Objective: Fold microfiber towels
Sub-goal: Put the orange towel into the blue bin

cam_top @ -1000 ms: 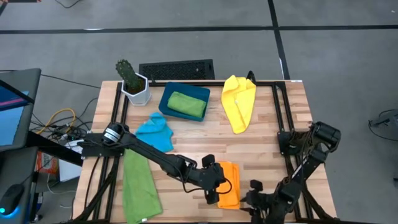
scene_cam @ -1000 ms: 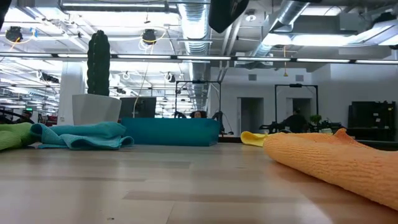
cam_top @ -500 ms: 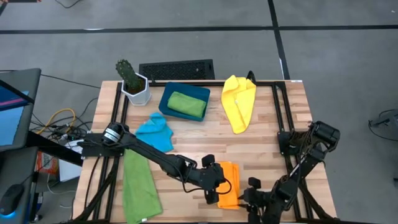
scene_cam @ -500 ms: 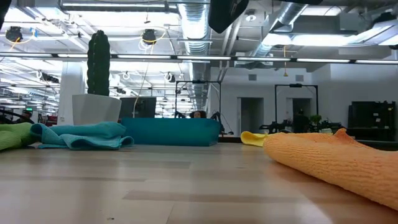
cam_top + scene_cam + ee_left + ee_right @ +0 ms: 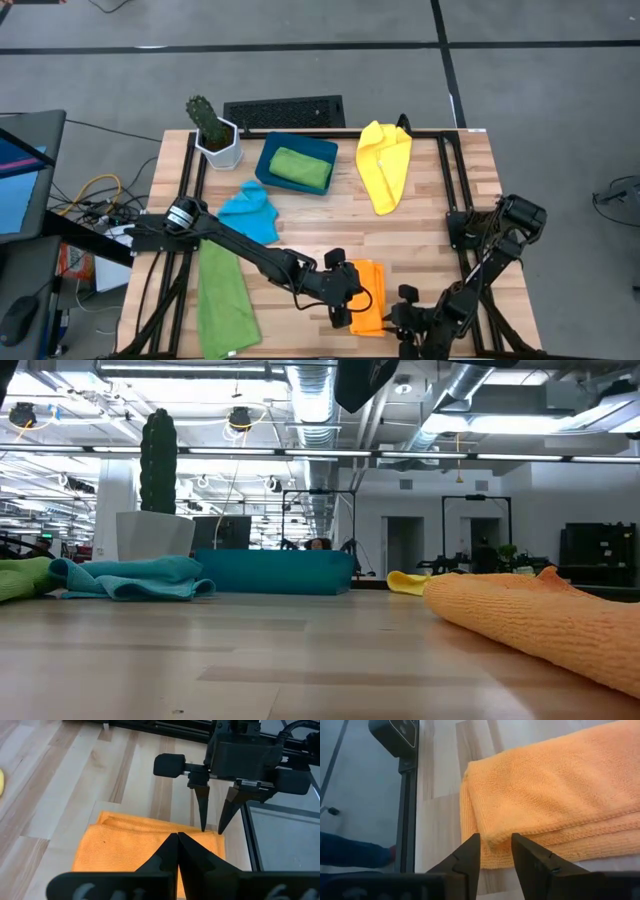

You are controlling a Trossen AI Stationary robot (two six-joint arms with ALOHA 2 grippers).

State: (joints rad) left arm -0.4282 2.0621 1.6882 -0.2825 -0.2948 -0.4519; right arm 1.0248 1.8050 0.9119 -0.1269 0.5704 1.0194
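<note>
My right gripper (image 5: 495, 851) has its jaws apart, straddling the near edge of the orange towel (image 5: 367, 298), with that edge's top fold sitting in the gap between my fingers (image 5: 466, 857). I judge the main risk to be a shallow bite: the towel lies in several stacked layers along this edge, and if the jaws close where they stand they may catch only the upper layer — then a lift would peel the stack open and undo the fold. A bite that reaches too low could also drag the whole towel across the table (image 5: 440, 230) instead of turning one edge over.

My left gripper (image 5: 177, 837) has its jaws pressed together, the tips hovering above the orange towel. If that pin slips, nothing keeps the cloth from sliding, and my two grippers are very near each other here, so I think a careless move could knock them together.

Taking the orange towel as the landmark: it lies at the table's front edge, under my left jaws and between my right ones. The yellow towel (image 5: 384, 163) lies well beyond it toward the back. The sky-blue towel (image 5: 250, 211) is crumpled back and to the left of it. One green towel (image 5: 222, 296) stretches along the table's left side, and the other green towel (image 5: 301, 167) sits folded in the teal tray (image 5: 270, 155) at the back.
</note>
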